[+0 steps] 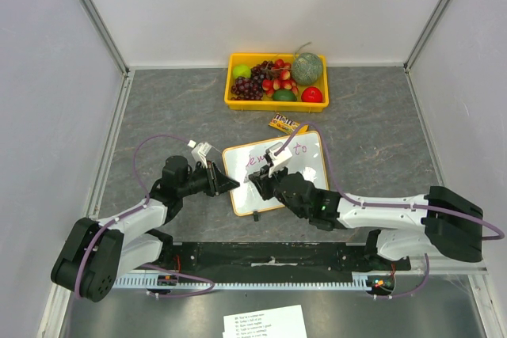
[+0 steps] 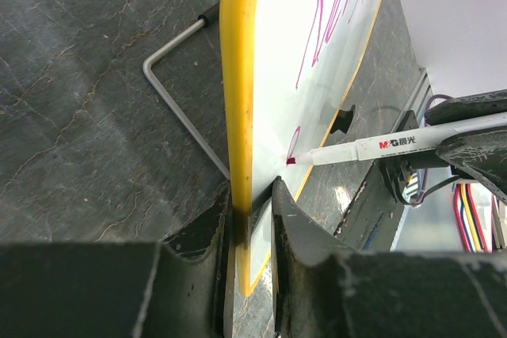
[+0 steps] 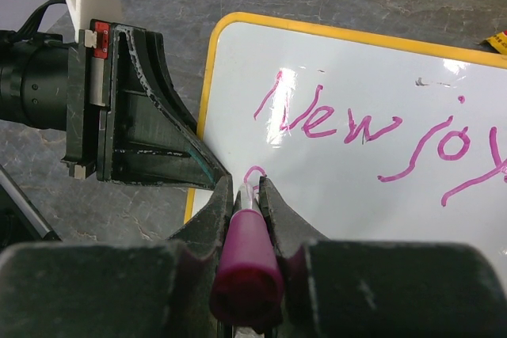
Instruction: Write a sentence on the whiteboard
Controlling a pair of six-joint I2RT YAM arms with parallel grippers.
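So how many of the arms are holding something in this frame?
2. The left fingers clamp the whiteboard at its left edge. The right fingers grip the marker, its tip on the board under the sentence. Both grips show clearly.

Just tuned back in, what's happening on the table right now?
The left gripper is shut on the left edge of the whiteboard. The right gripper holds a pink marker, its tip touching the board just below the first line of the sentence, which starts "New joy". The second line has only its first stroke.
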